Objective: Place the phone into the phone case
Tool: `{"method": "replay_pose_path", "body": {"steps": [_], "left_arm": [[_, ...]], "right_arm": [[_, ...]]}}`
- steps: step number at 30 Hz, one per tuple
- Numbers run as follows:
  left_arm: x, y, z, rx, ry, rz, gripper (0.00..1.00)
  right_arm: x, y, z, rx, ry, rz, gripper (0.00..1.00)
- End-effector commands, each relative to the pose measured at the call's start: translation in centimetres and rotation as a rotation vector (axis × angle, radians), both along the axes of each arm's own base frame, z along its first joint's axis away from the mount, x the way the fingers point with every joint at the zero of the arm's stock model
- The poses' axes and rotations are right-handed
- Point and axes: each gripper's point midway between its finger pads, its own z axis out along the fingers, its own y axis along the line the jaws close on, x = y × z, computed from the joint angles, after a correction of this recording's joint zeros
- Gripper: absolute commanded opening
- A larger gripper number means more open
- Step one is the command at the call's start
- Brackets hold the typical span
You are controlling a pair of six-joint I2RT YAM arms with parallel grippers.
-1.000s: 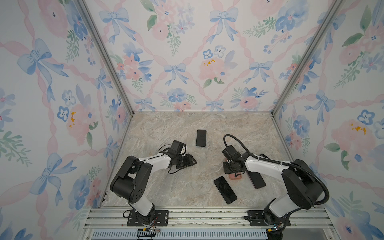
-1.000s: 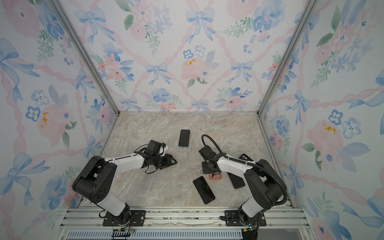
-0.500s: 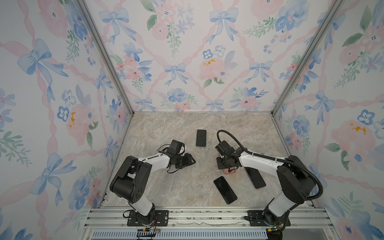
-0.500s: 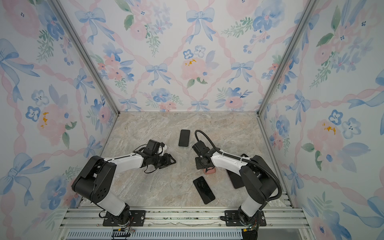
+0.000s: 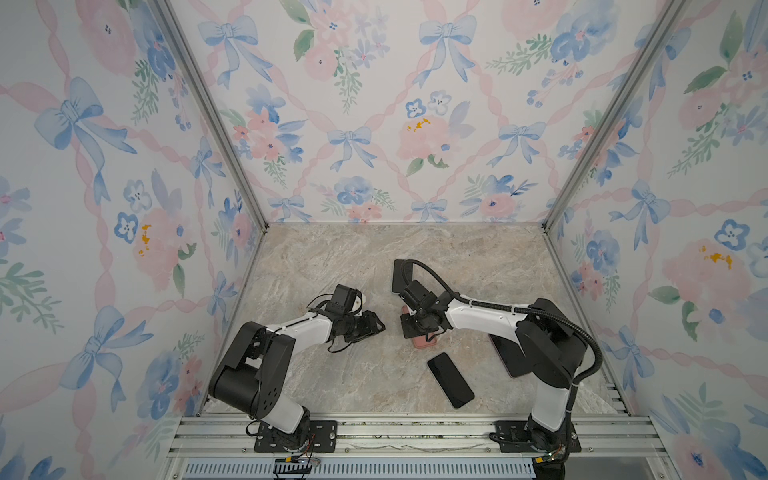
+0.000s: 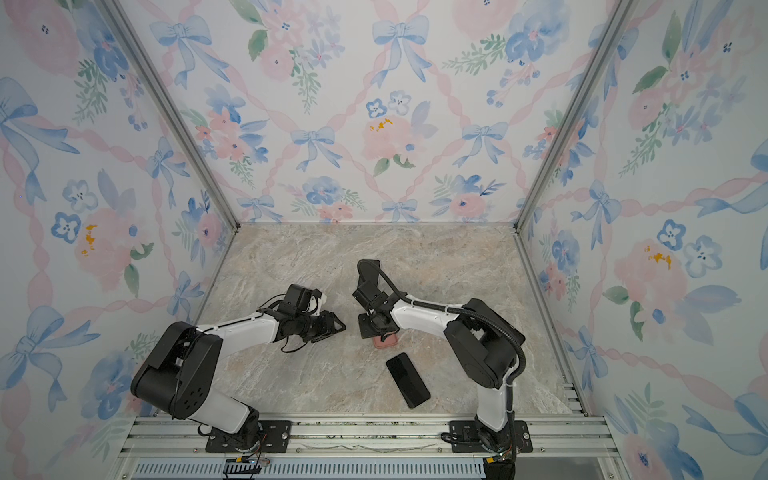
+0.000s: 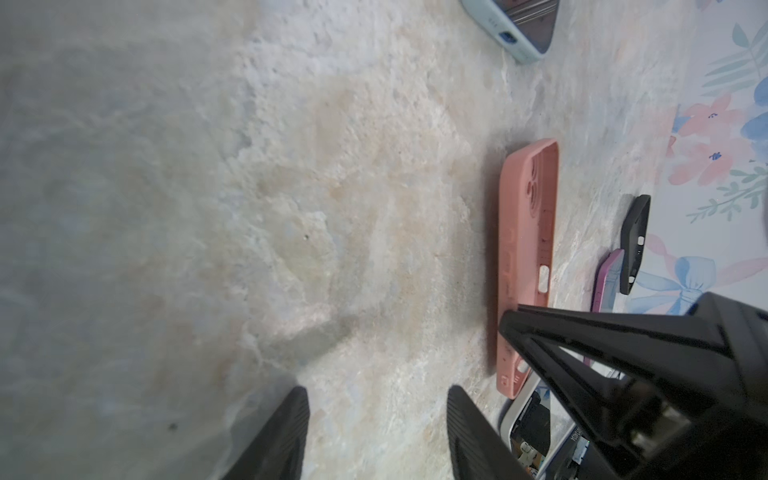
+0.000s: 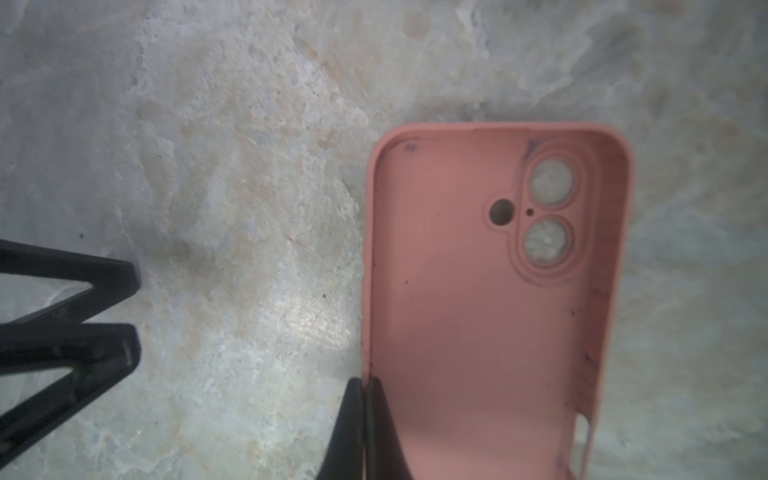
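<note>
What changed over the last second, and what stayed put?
The right gripper, shut on the side wall of the pink case, pulled it leftward over the table in both top views, toward the left gripper. The left gripper stayed part open and shifted slightly leftward. The black phone near the front edge and the phone at the back did not move.

3 floral bow-print walls [image 5: 374, 104] enclose a marble-patterned tabletop [image 5: 332, 257] bearing a black case [image 7: 633, 245], an aluminium rail [image 5: 415, 432] along its front.
</note>
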Motion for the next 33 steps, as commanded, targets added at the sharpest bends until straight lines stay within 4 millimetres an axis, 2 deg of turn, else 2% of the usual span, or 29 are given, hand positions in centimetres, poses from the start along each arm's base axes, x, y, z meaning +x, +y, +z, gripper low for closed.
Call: {"method": "replay_pose_path", "body": {"steps": [1,6,11,14,17,19,22,26,33], "left_arm": [[-0.4,0.3,0.2,0.003,-0.012,-0.014,0.55],[-0.5,0.2,0.3,-0.001,-0.013,-0.017,0.55],[-1.4,-1.0,0.6,-0.008,-0.012,-0.042,0.55],[-2.6,-2.2,0.6,-0.011,0.001,-0.07,0.55],[-3.9,-3.4,0.6,-0.014,0.012,-0.098,0.55],[-4.8,-4.1,0.8,-0.018,0.014,-0.118,0.55],[-5.6,-5.0,1.2,-0.038,0.009,-0.142,0.55],[-6.2,-5.3,1.1,-0.055,0.015,-0.142,0.55],[-6.5,-5.5,0.7,-0.041,0.024,-0.135,0.55]], "right_arm": [[-0.5,2.1,-0.2,0.044,0.03,0.004,0.04],[-1.0,2.6,-0.1,0.062,0.042,0.011,0.12],[-2.3,0.7,1.7,0.034,0.012,0.031,0.25],[-4.1,-2.2,2.4,-0.049,-0.023,0.049,0.35],[-6.4,-6.1,2.8,-0.155,-0.052,0.053,0.43],[-8.1,-8.3,2.7,-0.205,-0.055,0.055,0.49],[-10.4,-10.5,2.1,-0.242,-0.041,0.056,0.56],[-12.6,-11.4,1.3,-0.235,-0.038,0.09,0.6],[-14.0,-12.2,0.8,-0.216,-0.046,0.09,0.69]]}}
